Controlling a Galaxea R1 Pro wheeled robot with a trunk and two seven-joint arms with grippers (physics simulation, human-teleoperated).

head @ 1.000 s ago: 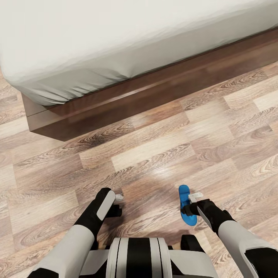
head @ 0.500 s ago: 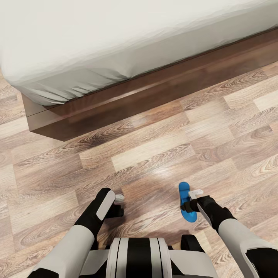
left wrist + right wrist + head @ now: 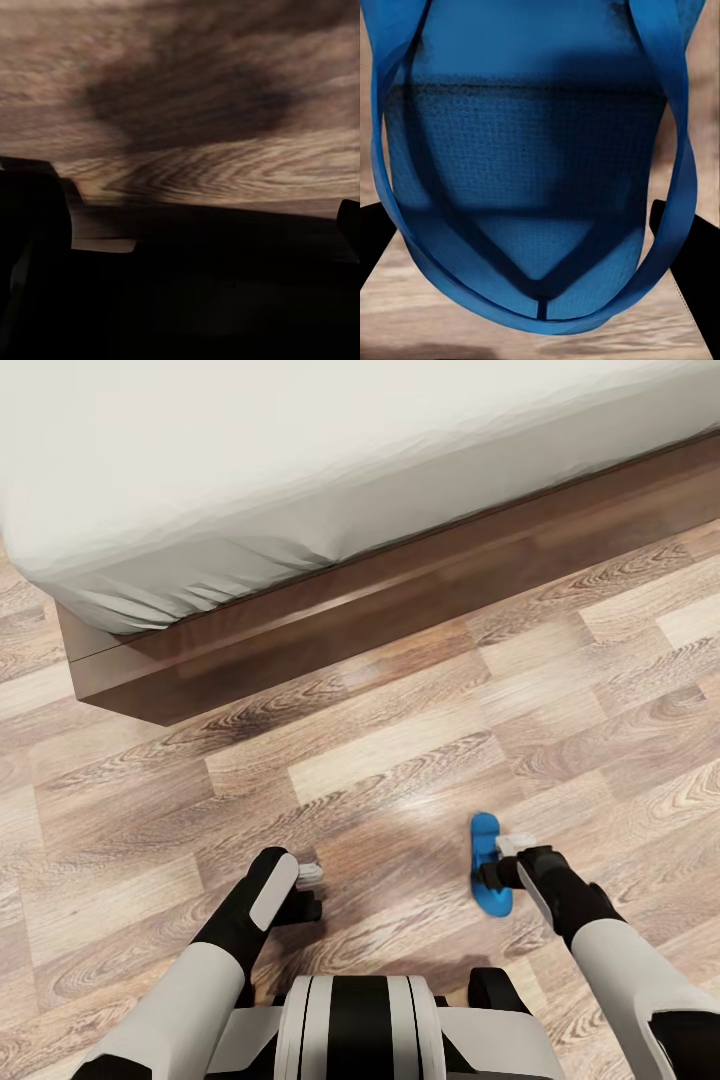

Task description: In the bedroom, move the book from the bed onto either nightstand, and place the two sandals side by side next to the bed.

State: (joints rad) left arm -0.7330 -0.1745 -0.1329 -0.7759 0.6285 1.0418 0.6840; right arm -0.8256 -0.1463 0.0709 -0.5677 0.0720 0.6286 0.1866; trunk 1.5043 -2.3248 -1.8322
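Holding one blue sandal [image 3: 488, 865] low over the floor [image 3: 400, 760], the right gripper [image 3: 503, 860] was closed on it, to set it beside the bed [image 3: 300, 620]; the left gripper [image 3: 305, 885] was empty.

The right gripper [image 3: 500, 860] moved a little to the right and slightly farther from the robot, toward the bed [image 3: 300, 590]. The blue sandal [image 3: 488, 865] in its grasp travelled with it, ending a touch farther right and closer to the bed frame than a second earlier. The right forearm swung rightward too, leaving more bare floor [image 3: 400, 780] between the two arms.
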